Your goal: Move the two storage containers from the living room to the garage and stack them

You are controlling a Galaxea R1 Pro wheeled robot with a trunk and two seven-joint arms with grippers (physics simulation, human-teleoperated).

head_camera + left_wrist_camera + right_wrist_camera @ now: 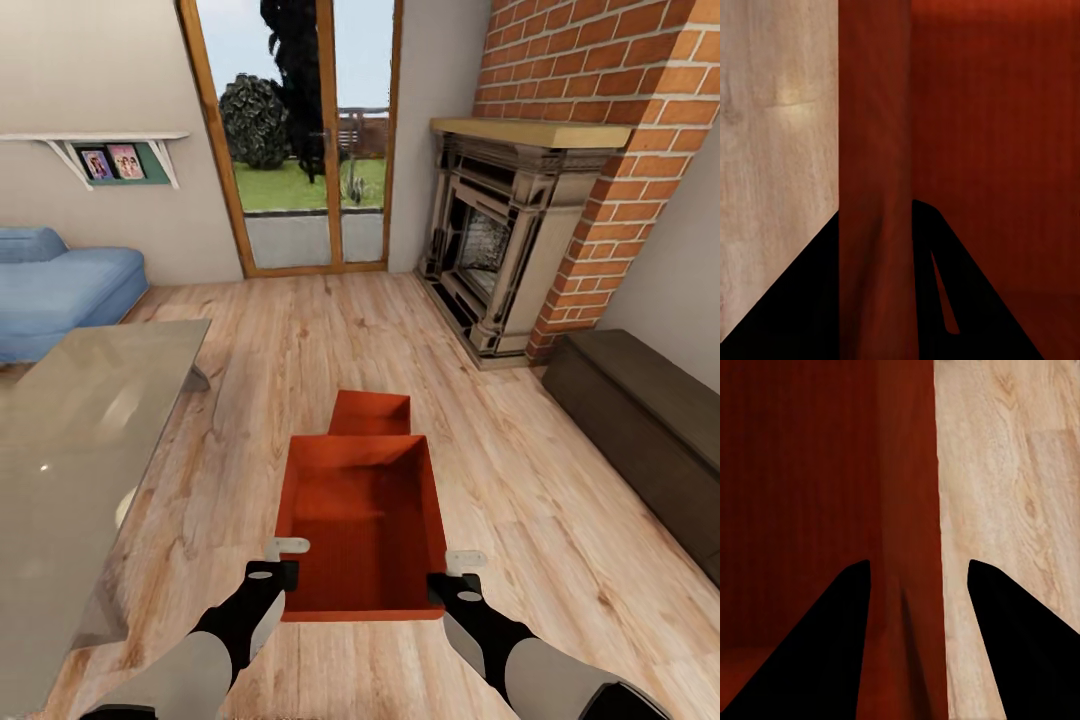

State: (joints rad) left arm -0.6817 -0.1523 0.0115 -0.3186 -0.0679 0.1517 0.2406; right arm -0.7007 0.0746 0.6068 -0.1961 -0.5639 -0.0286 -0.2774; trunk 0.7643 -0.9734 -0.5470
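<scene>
Storage containers are what we see at the middle of the head view: the nearer container [362, 525] sits between our two arms over the light wood-plank floor [300, 350], and the second container [370, 412] lies on the planks just beyond it, its near end hidden behind the first one's far wall. Whether the nearer bin is lifted off the planks or resting on them, we cannot tell.

Our left gripper [283, 562] meets the nearer container's left wall close to its near corner. In the left wrist view that wall [874, 150] runs between the two dark fingers [787, 307], so we read them as closed on the thin wall. Our right gripper [452, 575] is at the right wall near its near corner, and in the right wrist view the wall [911, 510] passes between the two fingers [817, 652] the same way, with a narrow gap to the outer one.

To our left stands a glass surface [80, 440], with a blue sofa [60, 285] behind it. Ahead are glazed wooden doors [300, 140], and to the right a brick fireplace [500, 240] and a dark low cabinet [640, 420].
</scene>
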